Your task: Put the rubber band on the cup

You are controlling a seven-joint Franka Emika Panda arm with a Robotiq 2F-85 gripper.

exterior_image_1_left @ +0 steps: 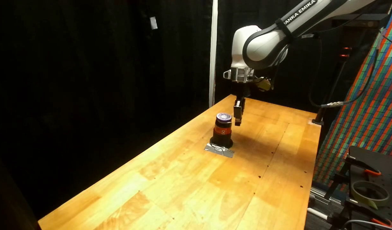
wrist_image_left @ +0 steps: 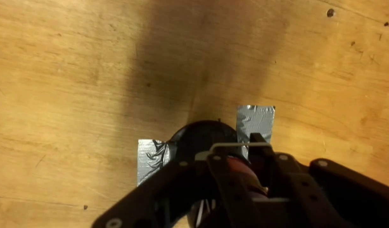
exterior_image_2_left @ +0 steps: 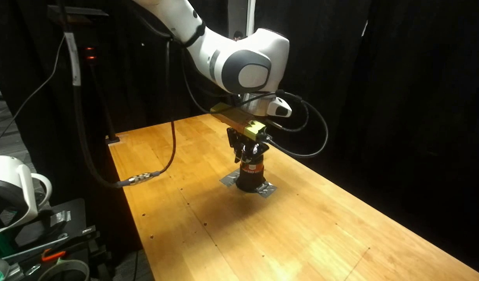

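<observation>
- In an exterior view, the cup (exterior_image_1_left: 222,130) is noted upright on the wooden table (exterior_image_1_left: 196,191); a flared black base, an orange-red middle, a dark upper part and a purple-edged top with a pale pattern are distinguished.
- Silver tape (exterior_image_1_left: 219,150) is laid along the foot of the cup and onto the tabletop.
- The Robotiq gripper (exterior_image_1_left: 237,122) is carried, pointed downward, by the Franka Emika Panda arm (exterior_image_1_left: 263,48); its tips are seen just beside the cup's upper part.
- Black curtains (exterior_image_1_left: 103,80) and a white post (exterior_image_1_left: 213,51) are recorded behind the table; a multicoloured sheet (exterior_image_1_left: 362,124) is hung at the right.
- In an exterior view, the cup is seen directly below the gripper, its upper part being covered by the dark linkage; tape is observed on either side of the base.
- A yellow-green housing (exterior_image_2_left: 238,119) is mounted at the wrist; a metal cable coupling (exterior_image_2_left: 141,178) is suspended at the left.
- In the wrist view, the fingers (wrist_image_left: 261,152) are found apart, with the rubber band (wrist_image_left: 239,144) stretched between their tips as a thin pale line.
- The cup's orange-red part is partly seen between the fingers, and its black base beyond the tips, flanked by tape. Contact between rubber band and cup cannot be determined.
</observation>
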